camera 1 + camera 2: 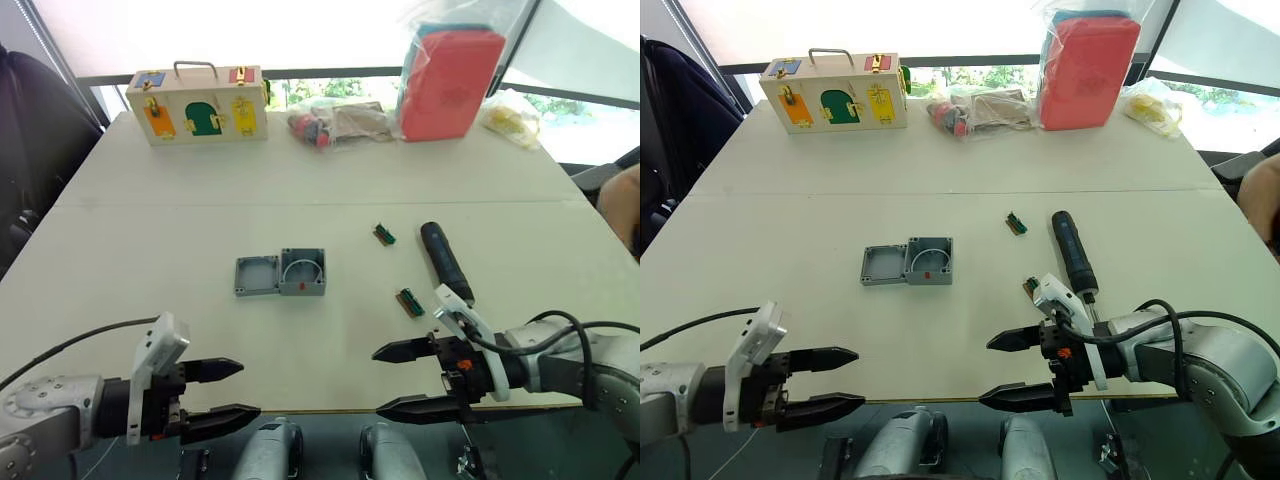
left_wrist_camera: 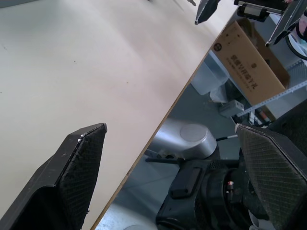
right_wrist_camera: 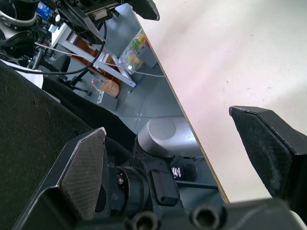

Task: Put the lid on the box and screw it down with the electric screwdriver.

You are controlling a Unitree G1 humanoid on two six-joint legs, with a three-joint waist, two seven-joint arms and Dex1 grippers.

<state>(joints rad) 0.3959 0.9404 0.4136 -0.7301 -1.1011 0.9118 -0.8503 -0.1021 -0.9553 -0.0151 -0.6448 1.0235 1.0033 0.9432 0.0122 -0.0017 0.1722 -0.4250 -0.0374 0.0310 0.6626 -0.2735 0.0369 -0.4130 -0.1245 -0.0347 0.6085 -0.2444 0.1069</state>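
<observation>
Black fingers of left gripper (image 1: 230,390) and right gripper (image 1: 398,380) spread wide, empty, at table (image 1: 120,260) near edge. Mid-table, lid (image 1: 256,276) touched box (image 1: 302,272); screwdriver (image 1: 444,262) right of them. We feared reaching for lid would nudge box.

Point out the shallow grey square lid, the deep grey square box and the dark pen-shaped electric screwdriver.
shallow grey square lid (image 1: 256,276), left eye view, its inner floor.
deep grey square box (image 1: 302,272), left eye view, its open inside.
dark pen-shaped electric screwdriver (image 1: 444,260), left eye view, mid-barrel.
</observation>
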